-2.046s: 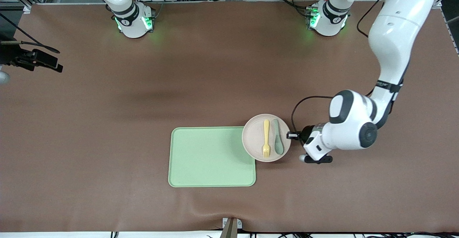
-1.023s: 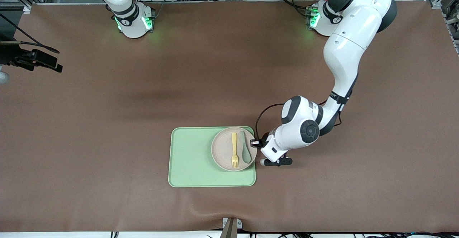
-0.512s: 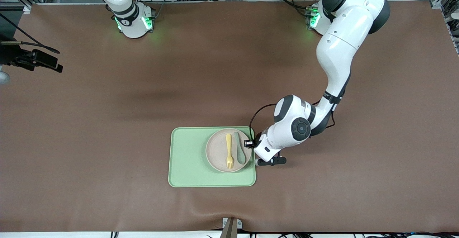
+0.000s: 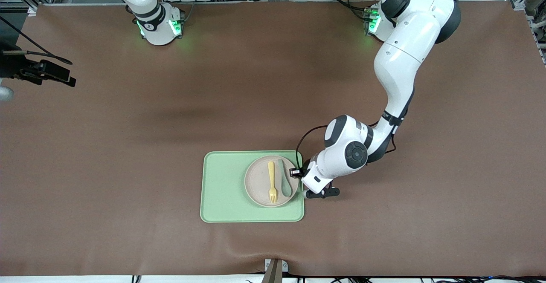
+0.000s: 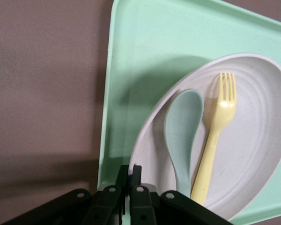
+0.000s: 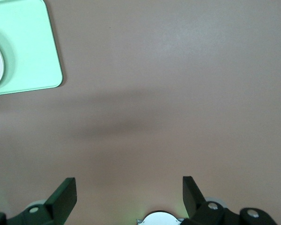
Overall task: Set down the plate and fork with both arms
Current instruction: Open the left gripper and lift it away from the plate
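Note:
The beige plate (image 4: pixel 257 186) sits on the pale green tray (image 4: pixel 226 189), at the tray's end toward the left arm. The yellow fork (image 4: pixel 271 180) and a grey-green spoon (image 4: pixel 285 181) lie side by side in the plate. My left gripper (image 4: pixel 295 172) is shut on the plate's rim at the tray's edge. The left wrist view shows its fingers (image 5: pixel 129 168) pinching the rim beside the spoon (image 5: pixel 182 131) and fork (image 5: pixel 216 133) on the plate (image 5: pixel 257 140). My right gripper (image 6: pixel 129 183) is open and empty, high over bare table, and waits.
The tray's half toward the right arm's end is bare (image 5: pixel 145 47). The right wrist view shows a corner of the tray (image 6: pixel 23 47). A black device (image 4: pixel 38 72) juts in at the table's edge at the right arm's end.
My left gripper has carried the plate, with fork and spoon in it, from the table beside the tray onto the tray, toward the right arm's end. In the last half second it barely moved.

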### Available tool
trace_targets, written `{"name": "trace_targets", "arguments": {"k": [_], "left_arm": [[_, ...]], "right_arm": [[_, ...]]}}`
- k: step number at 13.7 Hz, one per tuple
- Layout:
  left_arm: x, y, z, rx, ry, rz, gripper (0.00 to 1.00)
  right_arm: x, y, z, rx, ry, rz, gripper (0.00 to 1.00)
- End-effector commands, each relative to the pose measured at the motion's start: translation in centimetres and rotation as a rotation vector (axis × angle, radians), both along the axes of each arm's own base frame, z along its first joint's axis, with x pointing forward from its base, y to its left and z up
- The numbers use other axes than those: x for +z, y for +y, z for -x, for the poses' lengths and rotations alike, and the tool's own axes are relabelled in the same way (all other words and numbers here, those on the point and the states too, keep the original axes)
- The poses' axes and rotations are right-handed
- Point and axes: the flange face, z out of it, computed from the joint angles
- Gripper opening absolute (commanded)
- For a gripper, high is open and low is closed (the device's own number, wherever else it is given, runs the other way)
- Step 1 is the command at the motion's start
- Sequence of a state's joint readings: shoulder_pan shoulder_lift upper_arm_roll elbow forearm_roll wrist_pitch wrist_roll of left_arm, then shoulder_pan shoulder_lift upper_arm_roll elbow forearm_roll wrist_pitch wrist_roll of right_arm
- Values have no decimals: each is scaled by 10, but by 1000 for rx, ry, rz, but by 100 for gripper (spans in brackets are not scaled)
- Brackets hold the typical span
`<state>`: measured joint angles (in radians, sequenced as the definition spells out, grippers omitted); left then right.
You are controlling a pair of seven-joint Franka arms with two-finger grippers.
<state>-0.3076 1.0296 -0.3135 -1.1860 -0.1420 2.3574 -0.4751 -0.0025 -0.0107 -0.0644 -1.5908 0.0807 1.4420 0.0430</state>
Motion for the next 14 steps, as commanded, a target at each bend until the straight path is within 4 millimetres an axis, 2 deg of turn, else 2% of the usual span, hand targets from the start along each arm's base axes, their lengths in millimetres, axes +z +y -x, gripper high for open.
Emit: {"name": "trace_targets", "arguments": {"k": [1,4,5,6,7,10,12,14], "left_arm": [[-1,-5,-3,19,-8,-8,0],[0,-11,1,9,-10,-9,0],[2,-9,-1,1,-18,-11,52],[6,-10,-1,-6,-25,-12,100],[10,-11,-1,1,-22,-9,100],[40,-16,5,-28,-2,-25,100],[77,-13,8,-62,19,-53,100],[113,7,15,-111,90,-138,100]], "right_arm": [[0,0,2,-10,3,-14,100],[0,-1,2,-11,3,-14,100],[0,-1,2,-11,3,-14,100],[0,-1,2,-11,3,-14,100],[0,-1,2,-11,3,-14,100],[0,0,1,-13,4,-14,100],[0,1,1,-11,4,-14,100],[-1,4,0,-7,3,-16,100]]}}
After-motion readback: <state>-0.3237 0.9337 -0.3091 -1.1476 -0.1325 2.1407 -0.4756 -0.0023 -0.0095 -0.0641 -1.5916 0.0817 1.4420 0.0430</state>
